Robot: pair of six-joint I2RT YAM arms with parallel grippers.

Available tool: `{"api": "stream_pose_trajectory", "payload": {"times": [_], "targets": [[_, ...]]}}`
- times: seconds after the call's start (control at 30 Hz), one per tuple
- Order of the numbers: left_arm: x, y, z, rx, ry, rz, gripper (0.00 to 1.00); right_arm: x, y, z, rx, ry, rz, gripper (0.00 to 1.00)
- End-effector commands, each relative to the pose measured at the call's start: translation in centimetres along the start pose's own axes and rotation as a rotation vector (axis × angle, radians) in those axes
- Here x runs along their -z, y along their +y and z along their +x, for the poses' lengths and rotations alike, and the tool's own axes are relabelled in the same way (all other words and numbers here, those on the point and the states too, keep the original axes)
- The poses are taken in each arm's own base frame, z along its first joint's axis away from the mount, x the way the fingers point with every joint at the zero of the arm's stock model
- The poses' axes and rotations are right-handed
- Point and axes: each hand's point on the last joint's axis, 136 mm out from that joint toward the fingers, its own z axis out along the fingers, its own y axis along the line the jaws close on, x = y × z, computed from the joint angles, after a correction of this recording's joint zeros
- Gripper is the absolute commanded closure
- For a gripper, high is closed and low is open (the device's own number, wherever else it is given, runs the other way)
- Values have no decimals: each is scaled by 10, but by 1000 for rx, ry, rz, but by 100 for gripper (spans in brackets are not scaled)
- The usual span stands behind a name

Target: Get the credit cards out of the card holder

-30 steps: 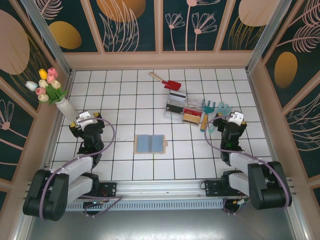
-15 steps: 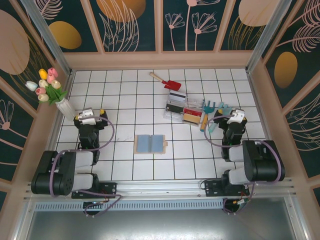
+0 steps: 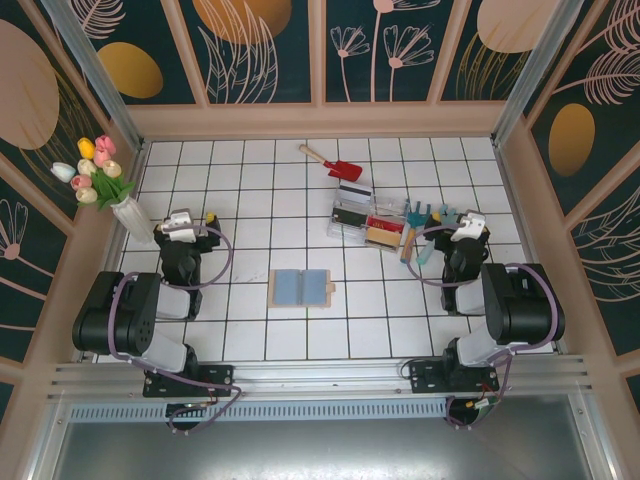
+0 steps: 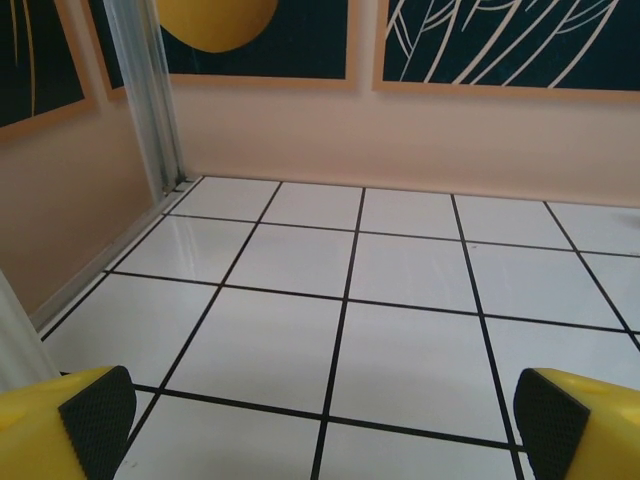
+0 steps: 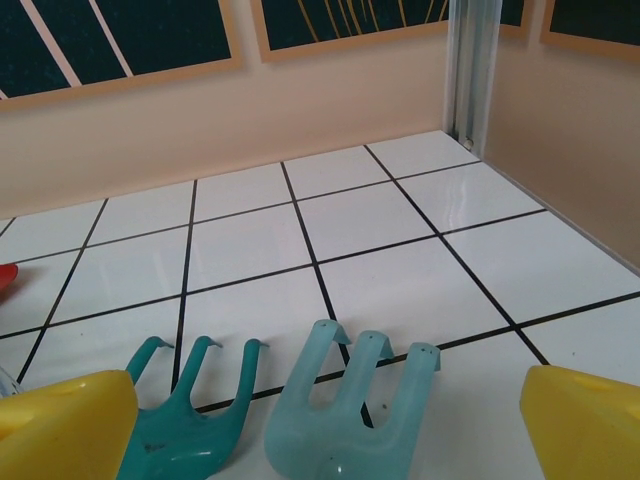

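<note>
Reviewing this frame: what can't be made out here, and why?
- Top view: open tan folding card holder, too small to tell what its blue-grey pockets hold.
- Top view: clear plastic tray, its flat contents too small to count.
- Right wrist view: dark teal plastic rake and pale teal plastic rake, handles cut off by the bottom edge.
</note>
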Motion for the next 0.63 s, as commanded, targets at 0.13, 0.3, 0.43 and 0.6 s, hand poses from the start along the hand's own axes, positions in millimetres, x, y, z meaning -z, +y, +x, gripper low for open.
{"api": "stream_pose_trajectory", "payload": {"times": [0.13, 0.3, 0.43, 0.6], "targets": [[-2, 5, -7, 21, -27, -25, 1, -3, -1, -5, -7, -16, 8, 1], [-5, 5, -6, 27, -16, -19, 1, -3, -1, -5, -7, -15, 8, 1], [-7, 4, -5, 27, -8, -17, 1, -3, -2, -5, -7, -15, 9, 1], [-6, 5, -6, 29, -14, -18, 1, -3, 0, -4, -4, -14, -4, 1]]}}
